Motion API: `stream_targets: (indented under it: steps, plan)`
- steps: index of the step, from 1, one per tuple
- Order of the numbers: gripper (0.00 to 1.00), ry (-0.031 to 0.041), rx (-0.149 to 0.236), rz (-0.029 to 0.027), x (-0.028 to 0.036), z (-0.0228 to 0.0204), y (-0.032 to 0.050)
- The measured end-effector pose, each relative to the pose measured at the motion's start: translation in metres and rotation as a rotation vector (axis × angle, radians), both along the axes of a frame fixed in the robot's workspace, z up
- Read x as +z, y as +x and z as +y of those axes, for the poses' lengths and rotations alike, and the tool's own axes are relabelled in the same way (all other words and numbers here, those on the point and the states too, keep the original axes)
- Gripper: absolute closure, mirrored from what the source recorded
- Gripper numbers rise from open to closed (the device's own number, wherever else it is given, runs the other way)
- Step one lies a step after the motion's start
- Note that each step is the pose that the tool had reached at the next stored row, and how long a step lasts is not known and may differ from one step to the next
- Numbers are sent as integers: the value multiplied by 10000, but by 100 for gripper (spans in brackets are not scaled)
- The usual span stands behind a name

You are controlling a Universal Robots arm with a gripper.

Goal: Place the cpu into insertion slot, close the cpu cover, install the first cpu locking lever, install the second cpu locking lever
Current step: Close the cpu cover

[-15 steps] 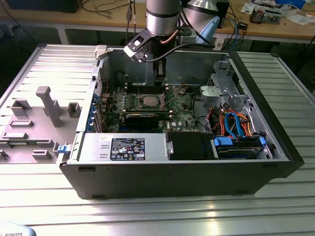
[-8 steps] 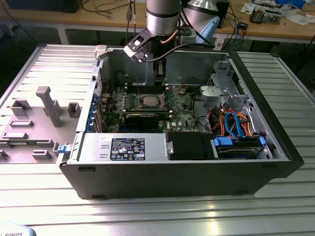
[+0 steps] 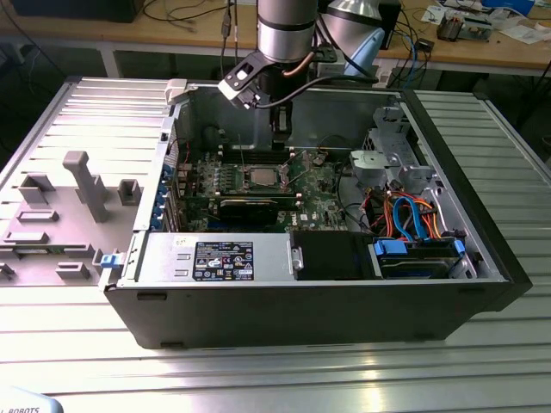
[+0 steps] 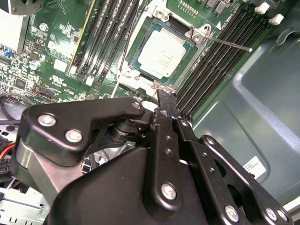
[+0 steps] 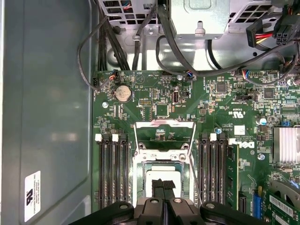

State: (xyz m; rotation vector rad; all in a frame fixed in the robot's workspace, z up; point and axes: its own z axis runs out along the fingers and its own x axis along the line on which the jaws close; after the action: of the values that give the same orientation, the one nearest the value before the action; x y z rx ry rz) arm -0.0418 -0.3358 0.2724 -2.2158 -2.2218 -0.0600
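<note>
The cpu [image 4: 161,54] lies flat in the insertion slot [image 3: 263,178] on the green board, its silver top facing up. The cpu cover [image 4: 180,26] is a silver frame standing open beside the chip, seen in both wrist views [image 5: 161,157]. One thin locking lever [image 4: 229,43] stands up from the socket corner, and a second lever runs beside the socket. My gripper [image 3: 280,129] hangs just above the socket's edge; its black fingertips [image 5: 164,185] are shut together with nothing between them.
Black memory slots [image 5: 112,168] flank the socket on both sides. A long black expansion card [image 3: 250,205] lies in front of it. The case walls [image 3: 448,163], a drive cage with orange and blue cables [image 3: 413,215] and the power supply [image 3: 215,258] ring the board. Grey fixtures [image 3: 82,185] stand outside the case.
</note>
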Motion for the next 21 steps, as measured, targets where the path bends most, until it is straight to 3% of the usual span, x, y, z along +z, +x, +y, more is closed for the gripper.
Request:
stream_targets:
  steps: [16, 18, 21]
  plan:
    - [89, 0, 0, 0, 0, 0, 60]
    - [89, 0, 1, 0, 0, 0, 123]
    - [89, 0, 1, 0, 0, 0, 141]
